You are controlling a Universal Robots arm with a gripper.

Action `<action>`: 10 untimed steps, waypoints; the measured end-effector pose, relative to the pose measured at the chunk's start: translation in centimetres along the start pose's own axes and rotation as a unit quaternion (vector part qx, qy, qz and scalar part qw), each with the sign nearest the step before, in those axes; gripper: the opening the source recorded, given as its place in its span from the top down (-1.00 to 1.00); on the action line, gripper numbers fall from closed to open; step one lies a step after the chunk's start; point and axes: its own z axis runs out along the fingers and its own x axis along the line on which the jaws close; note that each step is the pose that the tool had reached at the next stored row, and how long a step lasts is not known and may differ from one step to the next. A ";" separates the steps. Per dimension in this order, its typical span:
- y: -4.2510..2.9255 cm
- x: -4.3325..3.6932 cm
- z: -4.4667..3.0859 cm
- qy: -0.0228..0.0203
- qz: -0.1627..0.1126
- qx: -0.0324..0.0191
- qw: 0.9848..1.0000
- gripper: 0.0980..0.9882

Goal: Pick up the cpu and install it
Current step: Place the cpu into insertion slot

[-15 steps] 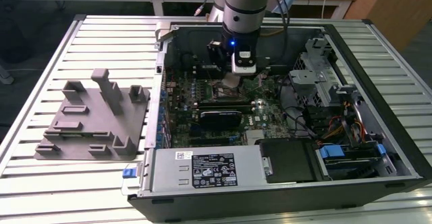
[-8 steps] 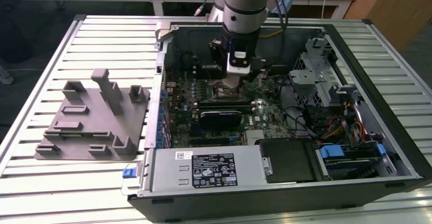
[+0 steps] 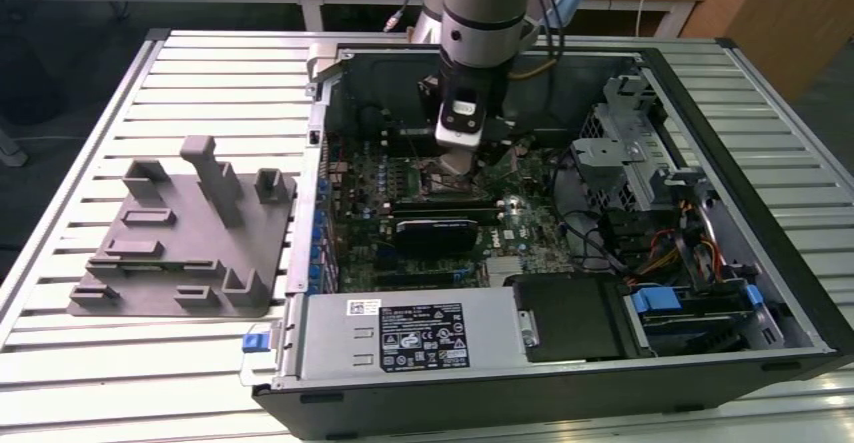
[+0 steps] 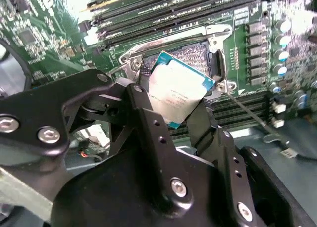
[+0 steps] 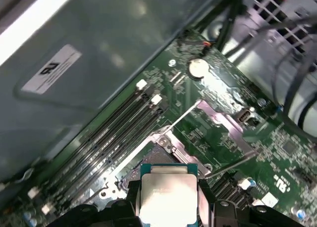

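Install step in hand: fingers clamped on the cpu (held askew) above the open socket; seating calls for squaring it.

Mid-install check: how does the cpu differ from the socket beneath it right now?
The cpu has a plain silvery top with a thin teal rim; the socket shows a dark pin field inside a bright metal frame. The cpu is clamped in the gripper, off the board; the socket is fixed on the green motherboard and empty. In the second wrist view the cpu's edges sit turned against the socket's frame. Both are square.
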 end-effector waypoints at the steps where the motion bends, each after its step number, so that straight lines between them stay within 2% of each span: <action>1: 0.00 0.00 0.02 -0.001 0.009 0.000 1.000 0.00; 6: -0.01 0.00 0.10 -0.004 0.054 -0.002 0.999 0.00; 10: -0.01 -0.01 0.16 -0.006 0.090 -0.003 0.996 0.00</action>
